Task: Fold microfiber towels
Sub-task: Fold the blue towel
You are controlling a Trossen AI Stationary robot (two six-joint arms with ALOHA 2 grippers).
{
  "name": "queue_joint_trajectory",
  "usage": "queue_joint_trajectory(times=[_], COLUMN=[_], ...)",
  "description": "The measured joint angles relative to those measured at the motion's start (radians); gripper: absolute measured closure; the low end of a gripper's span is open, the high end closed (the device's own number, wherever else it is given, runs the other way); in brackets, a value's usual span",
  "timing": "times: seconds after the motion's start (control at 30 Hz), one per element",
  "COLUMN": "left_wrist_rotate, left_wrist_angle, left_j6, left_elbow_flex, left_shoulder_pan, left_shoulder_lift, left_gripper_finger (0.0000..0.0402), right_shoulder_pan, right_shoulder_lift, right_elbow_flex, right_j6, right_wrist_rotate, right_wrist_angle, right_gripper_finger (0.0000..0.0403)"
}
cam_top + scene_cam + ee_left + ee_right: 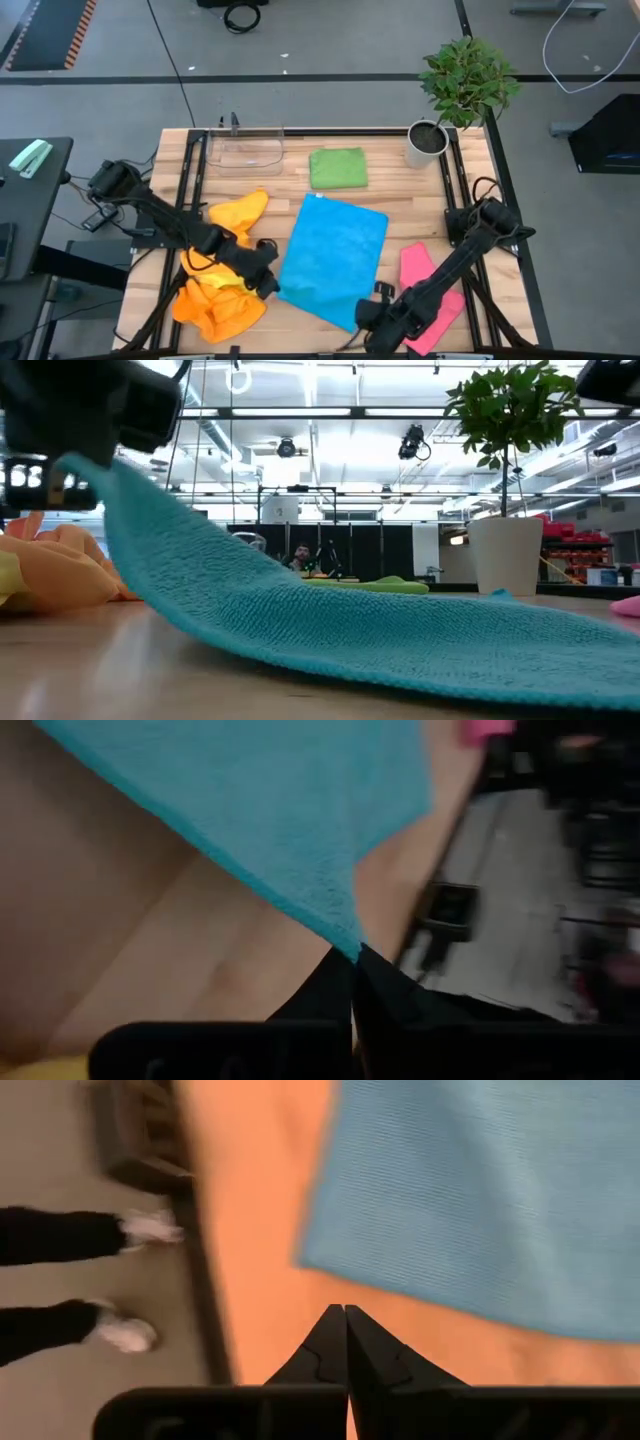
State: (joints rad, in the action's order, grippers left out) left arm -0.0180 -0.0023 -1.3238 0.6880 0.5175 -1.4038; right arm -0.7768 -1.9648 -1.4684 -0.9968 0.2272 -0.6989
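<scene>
A blue microfiber towel [332,255] lies spread on the table's middle. Its near left corner is raised, as the low view [95,475] shows, and the rest lies flat on the wood. My left gripper [268,281] is shut on that corner. My right gripper [372,315] is shut and empty, just off the towel's near right corner [303,1264], close to the table's near edge. Orange and yellow towels [222,285] lie crumpled under the left arm. A folded green towel [338,168] lies at the far middle. A pink towel [432,290] lies under the right arm. My left gripper pinches the blue towel's near left corner [345,942] between its two fingertips, right at the corner's tip. The corner is lifted off the table. The cloth slopes down from it to the part that lies flat [420,645].
A clear plastic tray [246,150] stands at the far left and a potted plant [430,140] at the far right corner. A person's legs [70,1235] show on the floor beyond the table's near edge [205,1280]. Bare wood lies between the blue and pink towels.
</scene>
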Motion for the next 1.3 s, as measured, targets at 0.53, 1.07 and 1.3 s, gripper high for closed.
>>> queue_joint_trajectory(times=[0.53, 1.07, 1.3], left_wrist_rotate=[-0.135, 0.008, 0.096], left_wrist_angle=[-0.062, -0.137, -0.045], left_j6=[0.458, 1.238, 1.285], left_elbow_flex=[-0.001, -0.002, -0.001], left_shoulder_pan=[0.028, 0.146, 0.159], left_shoulder_lift=[-0.047, 0.003, -0.024], left_gripper_finger=[0.027, 0.0216, 0.0229], right_shoulder_pan=[-0.038, -0.078, -0.055], right_shoulder_lift=[-0.02, -0.05, -0.132], right_elbow_flex=[0.187, 0.186, 0.186], right_j6=[0.094, 0.233, 0.234], right_wrist_rotate=[0.119, 0.146, 0.15], right_wrist_angle=[0.447, 0.488, 0.507], right_gripper_finger=[0.0329, 0.023, 0.0233])
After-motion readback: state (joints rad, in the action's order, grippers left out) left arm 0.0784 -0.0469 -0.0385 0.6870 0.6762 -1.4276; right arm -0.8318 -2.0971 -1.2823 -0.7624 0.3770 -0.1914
